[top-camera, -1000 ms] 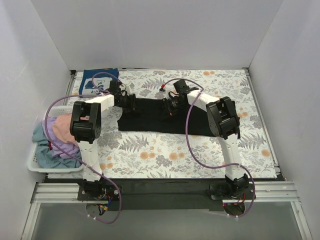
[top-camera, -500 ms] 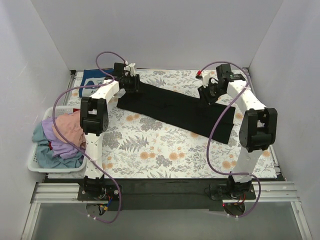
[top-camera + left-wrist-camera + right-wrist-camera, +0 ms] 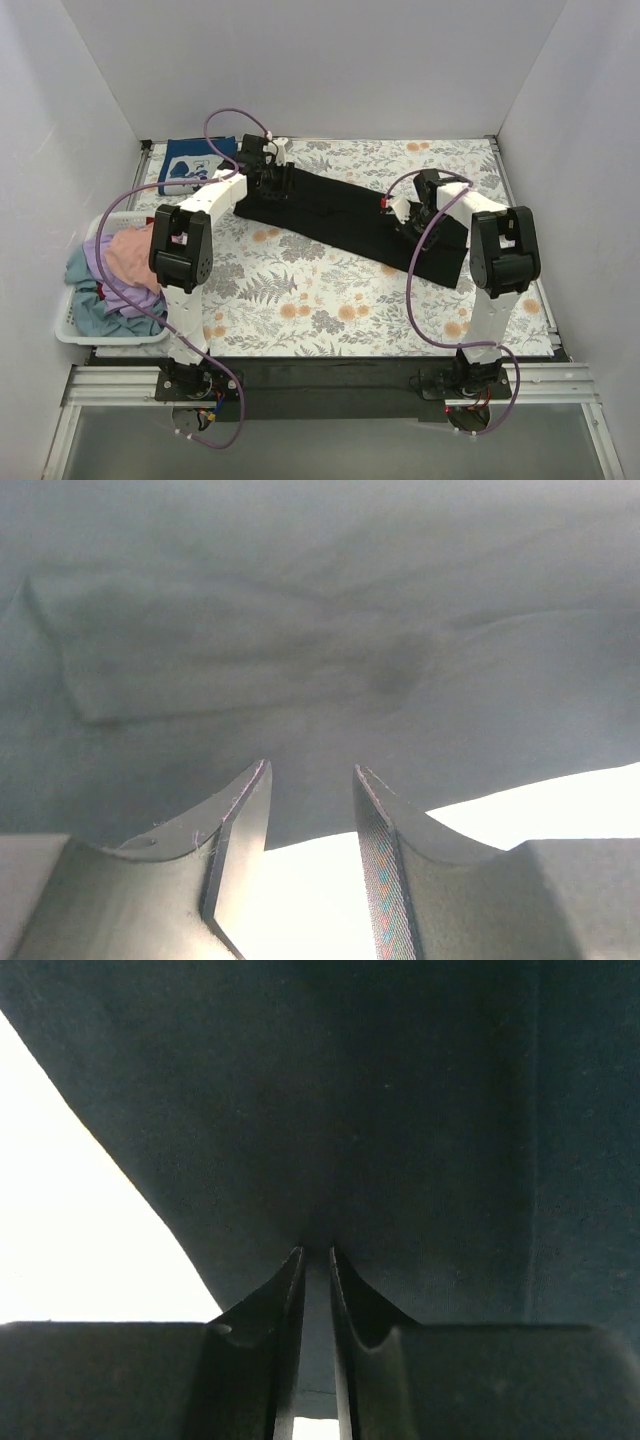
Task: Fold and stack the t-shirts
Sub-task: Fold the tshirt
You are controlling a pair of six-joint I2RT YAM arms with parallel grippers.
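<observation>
The plain black t-shirt (image 3: 340, 210) lies as a long folded band, slanting from back left to right on the floral table cover (image 3: 300, 290). My left gripper (image 3: 278, 188) is at its back-left end. In the left wrist view it (image 3: 311, 772) is open, its tips over the edge of the black cloth (image 3: 300, 630). My right gripper (image 3: 403, 215) is on the band's right part. In the right wrist view it (image 3: 316, 1252) is nearly shut just over the black cloth (image 3: 400, 1110). The navy t-shirt (image 3: 195, 160) with a white print lies at the back left corner.
A white basket (image 3: 62, 330) at the left edge holds pink (image 3: 130, 255), lavender (image 3: 125, 295) and teal-blue (image 3: 90, 310) tees. White walls close in the table on three sides. Purple cables loop off both arms.
The black t-shirt went from a long, roughly level band to a long diagonal band. The right gripper then drew back inward and nearer; the left gripper shifted slightly right.
</observation>
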